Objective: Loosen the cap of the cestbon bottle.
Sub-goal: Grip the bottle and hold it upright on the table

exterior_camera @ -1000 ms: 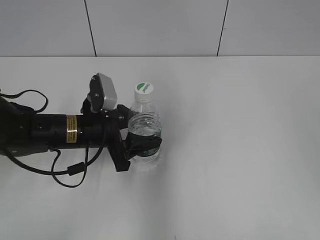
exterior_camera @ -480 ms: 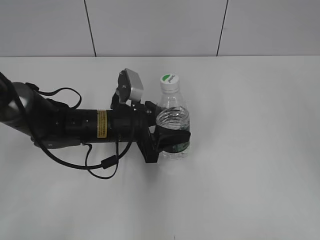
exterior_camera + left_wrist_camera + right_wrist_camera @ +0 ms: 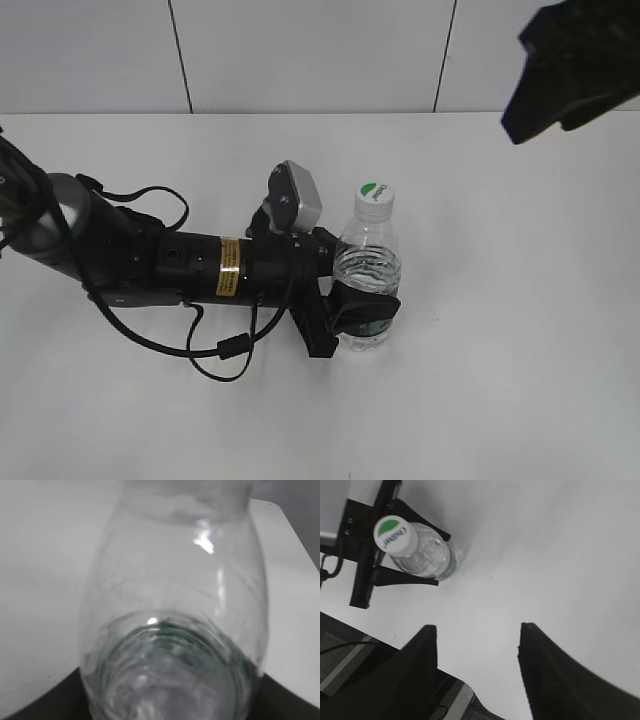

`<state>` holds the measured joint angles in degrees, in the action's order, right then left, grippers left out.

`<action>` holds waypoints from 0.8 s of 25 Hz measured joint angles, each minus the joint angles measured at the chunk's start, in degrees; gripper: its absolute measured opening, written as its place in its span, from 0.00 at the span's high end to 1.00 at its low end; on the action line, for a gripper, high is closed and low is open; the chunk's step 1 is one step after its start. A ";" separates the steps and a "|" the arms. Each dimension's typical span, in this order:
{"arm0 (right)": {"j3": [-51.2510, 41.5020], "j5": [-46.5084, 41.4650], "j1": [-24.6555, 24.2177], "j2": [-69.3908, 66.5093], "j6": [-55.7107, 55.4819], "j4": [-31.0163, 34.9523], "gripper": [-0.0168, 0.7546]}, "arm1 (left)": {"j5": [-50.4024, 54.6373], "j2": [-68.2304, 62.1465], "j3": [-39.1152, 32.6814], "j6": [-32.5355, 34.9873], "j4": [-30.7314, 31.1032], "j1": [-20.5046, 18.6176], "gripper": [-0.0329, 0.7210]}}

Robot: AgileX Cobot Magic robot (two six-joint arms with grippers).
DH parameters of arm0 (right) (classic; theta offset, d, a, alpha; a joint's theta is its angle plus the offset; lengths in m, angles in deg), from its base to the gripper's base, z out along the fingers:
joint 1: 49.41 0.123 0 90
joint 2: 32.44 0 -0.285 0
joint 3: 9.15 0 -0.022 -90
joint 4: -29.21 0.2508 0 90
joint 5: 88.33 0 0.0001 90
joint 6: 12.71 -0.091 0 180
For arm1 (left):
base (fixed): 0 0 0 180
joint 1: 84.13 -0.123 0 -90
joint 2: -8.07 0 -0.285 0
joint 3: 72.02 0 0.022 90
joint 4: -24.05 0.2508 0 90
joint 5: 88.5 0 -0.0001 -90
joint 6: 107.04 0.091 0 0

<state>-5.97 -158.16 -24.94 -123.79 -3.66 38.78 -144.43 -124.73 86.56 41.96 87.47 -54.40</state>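
Observation:
The cestbon bottle (image 3: pixel 368 275) stands upright on the white table, clear with a dark green label low down. Its white cap (image 3: pixel 375 195) with a green half-circle sits on the neck. My left gripper (image 3: pixel 362 310) is shut on the bottle's lower body from the left. The bottle fills the left wrist view (image 3: pixel 175 630), blurred. My right gripper (image 3: pixel 560 70) hangs high at the upper right, far from the bottle. In the right wrist view it (image 3: pixel 477 630) is open and empty, with the bottle (image 3: pixel 427 555) and cap (image 3: pixel 395 532) at the upper left.
The white table (image 3: pixel 500 300) stretches to the right and front of the bottle. A tiled wall (image 3: pixel 320 50) rises behind it. The left arm's black cable (image 3: pixel 215 345) loops on the table beside the arm. The table's front edge shows in the right wrist view (image 3: pixel 350 645).
My left gripper has carried the bottle to the right across the table. My right gripper has come into the exterior view at the upper right.

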 joint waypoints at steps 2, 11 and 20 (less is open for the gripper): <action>2.14 0.00 2.49 -2.59 -1.62 -0.02 0.46 | 0.00 0.00 0.00 0.00 0.00 0.00 0.42; 6.76 0.00 9.08 -11.68 -6.28 1.03 0.46 | 0.89 0.06 0.18 2.42 -0.10 0.05 0.42; 6.93 0.00 9.62 -16.33 -9.05 2.45 0.46 | 1.75 0.12 0.29 3.85 -0.28 0.05 0.42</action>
<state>0.96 -158.16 -15.32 -140.12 -12.71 41.23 -142.69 -124.61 86.85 45.81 87.19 -54.35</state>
